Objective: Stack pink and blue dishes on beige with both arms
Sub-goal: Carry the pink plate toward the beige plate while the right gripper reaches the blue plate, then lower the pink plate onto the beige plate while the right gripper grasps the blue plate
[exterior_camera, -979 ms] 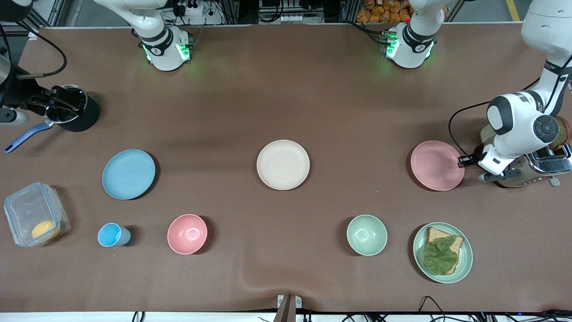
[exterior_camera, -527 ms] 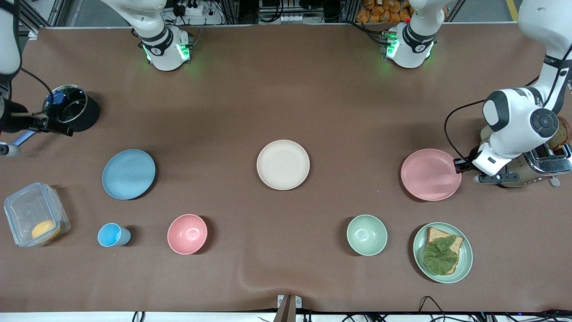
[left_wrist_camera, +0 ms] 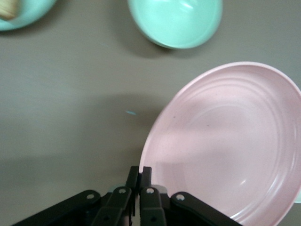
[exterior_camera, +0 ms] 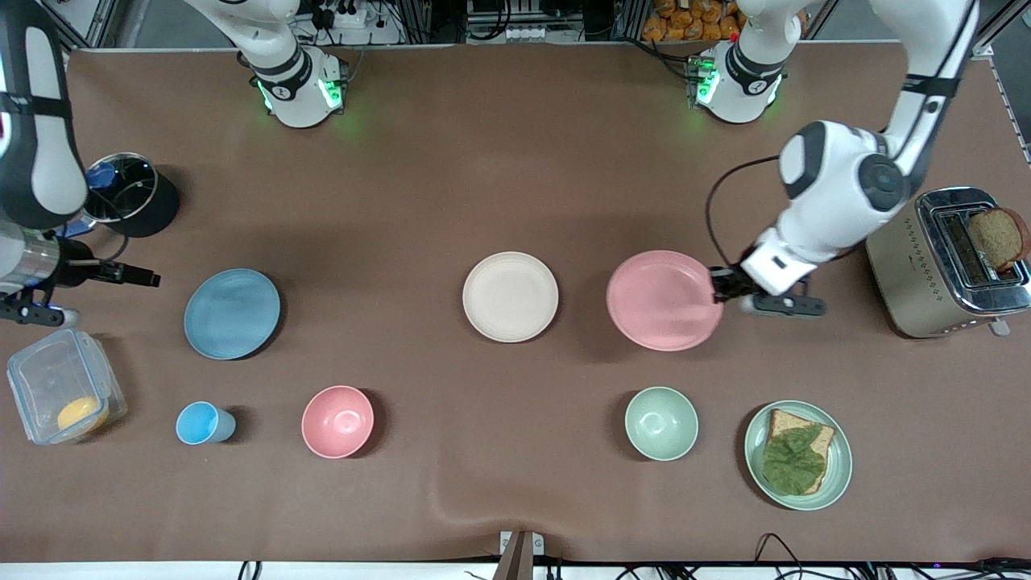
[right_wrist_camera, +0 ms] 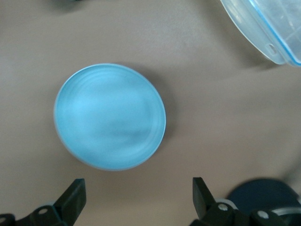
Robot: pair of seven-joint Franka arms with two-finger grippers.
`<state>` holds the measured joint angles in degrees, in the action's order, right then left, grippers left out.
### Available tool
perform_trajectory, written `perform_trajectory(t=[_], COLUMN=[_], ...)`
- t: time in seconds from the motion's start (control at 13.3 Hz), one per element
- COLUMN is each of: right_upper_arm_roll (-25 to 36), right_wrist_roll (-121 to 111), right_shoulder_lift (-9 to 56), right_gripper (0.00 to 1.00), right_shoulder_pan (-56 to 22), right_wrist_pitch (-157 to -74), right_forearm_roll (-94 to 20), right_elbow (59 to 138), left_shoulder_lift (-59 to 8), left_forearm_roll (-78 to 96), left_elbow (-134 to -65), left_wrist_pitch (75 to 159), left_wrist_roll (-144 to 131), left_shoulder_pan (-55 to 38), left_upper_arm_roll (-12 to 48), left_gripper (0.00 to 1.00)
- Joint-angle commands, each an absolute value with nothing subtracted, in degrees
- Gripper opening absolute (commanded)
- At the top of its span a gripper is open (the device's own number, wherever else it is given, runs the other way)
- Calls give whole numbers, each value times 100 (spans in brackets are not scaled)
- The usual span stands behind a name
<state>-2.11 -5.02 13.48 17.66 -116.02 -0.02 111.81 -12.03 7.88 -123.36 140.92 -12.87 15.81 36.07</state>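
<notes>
Front view: clear box (exterior_camera: pixel 64 385) holds orange item (exterior_camera: pixel 81 414); toaster (exterior_camera: pixel 946 262) holds bread (exterior_camera: pixel 997 238)

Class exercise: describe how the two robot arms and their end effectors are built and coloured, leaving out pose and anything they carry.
Both arms are glossy white jointed tubes with black bands and grey round joint caps. Their bases glow green. A black cable loops along the left arm's wrist. The left end effector and right end effector are small, black, two-fingered, with visible screws.

My brown table (exterior_camera: pixel 515 161) holds the beige plate (exterior_camera: pixel 510 296). Near it sit the blue plate (exterior_camera: pixel 232 313), pink bowl (exterior_camera: pixel 337 421) and green bowl (exterior_camera: pixel 661 423).
</notes>
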Motion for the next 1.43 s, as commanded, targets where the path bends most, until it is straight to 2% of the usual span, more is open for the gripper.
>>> perform_trajectory(t=[0.0,0.3,0.68,0.83,0.9,1.13,1.21,1.36], right_upper_arm_roll=[-299,-290,-290,-290,-290,-290,-299,-299], right_wrist_roll=[-668,-957,-1195,-1309,-1310,-1310,-1301,-1292], right_shoulder_lift=[1484,2292,2882,2900,2909,2883,2848,2743], right_gripper=[100,100,100,17,0,0,0,0], right_shoulder_pan=[1907,1942,2004,2004,2004,1978,1969,1934], right_wrist_pitch=[-12618,-13200,-13973,-14010,-14010,-13966,-13940,-13887], right_forearm_roll=[-114,-105,-27,-26,-26,-26,-35,-35], right_elbow=[11934,11909,11900,11892,11892,11892,11892,11892], left_shoulder_lift=[-1642,-2485,-3453,-3559,-3620,-3691,-3709,-3639], left_forearm_roll=[625,-709,-1967,-2258,-2285,-2294,-2294,-2294], left_elbow=[-11901,-11252,-10574,-10608,-10600,-10591,-10582,-10573], left_wrist_pitch=[14045,14045,14045,14045,14045,14045,14045,14028], left_wrist_roll=[-2596,-4899,-6625,-6968,-7039,-7188,-7355,-7514], left_shoulder_pan=[768,-147,-895,-1037,-1072,-1098,-1125,-1134], left_upper_arm_roll=[3612,3612,3516,3401,3401,3401,3401,3401], left_gripper=[0,0,0,0,0,0,5,100])
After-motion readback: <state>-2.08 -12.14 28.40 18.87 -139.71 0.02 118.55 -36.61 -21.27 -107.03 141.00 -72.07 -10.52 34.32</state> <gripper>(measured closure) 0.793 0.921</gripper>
